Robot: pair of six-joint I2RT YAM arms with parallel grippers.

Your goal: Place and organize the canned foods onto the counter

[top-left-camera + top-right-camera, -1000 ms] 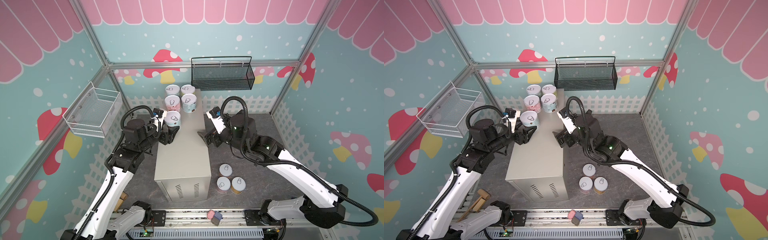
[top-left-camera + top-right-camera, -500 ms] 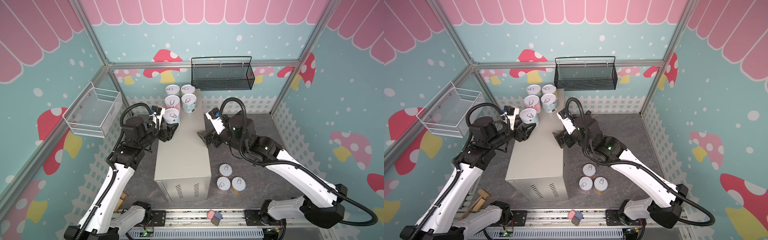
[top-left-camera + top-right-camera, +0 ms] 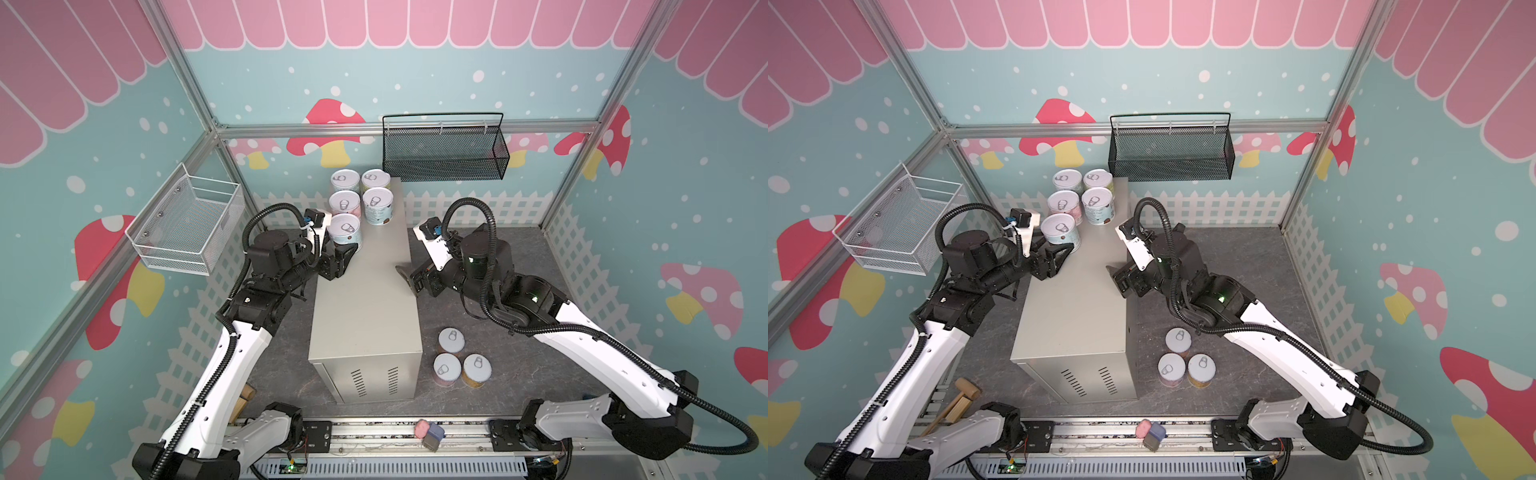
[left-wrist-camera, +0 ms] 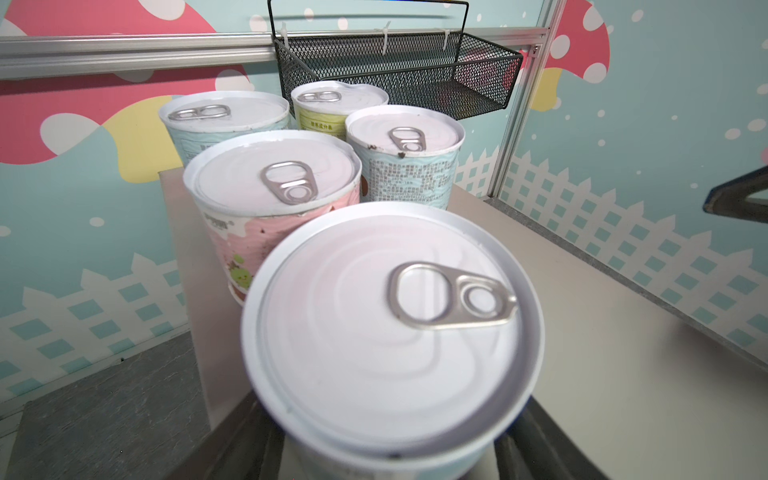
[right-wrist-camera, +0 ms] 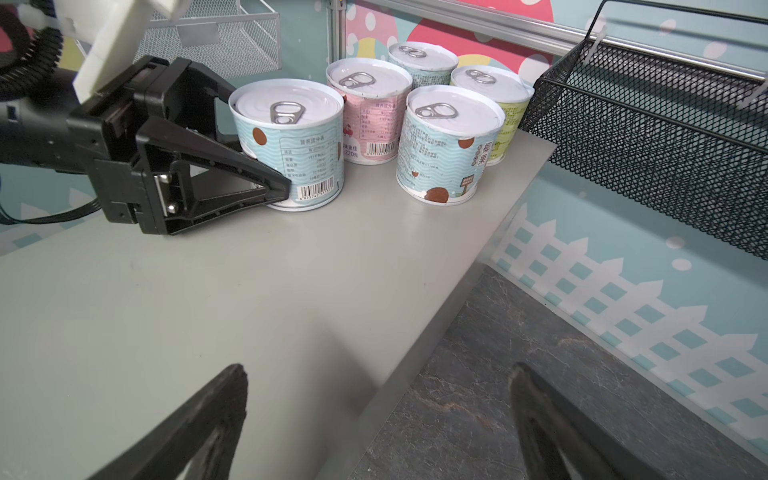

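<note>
Top views, left gripper (image 3: 345,254): clamped low on the light-blue can (image 3: 344,228) at the left edge of the counter (image 3: 365,303), near four placed cans (image 3: 376,203).
Top views, floor cans (image 3: 451,338): three, beside the counter.
Left wrist, pink can (image 4: 270,195): just beyond the held can; smooth pull-tab lid, paper label.
Right wrist, right gripper (image 5: 374,374): jaws wide apart, empty, over the matte metal top.
Advice: seat the base flat and square with the pink can, then release.
</note>
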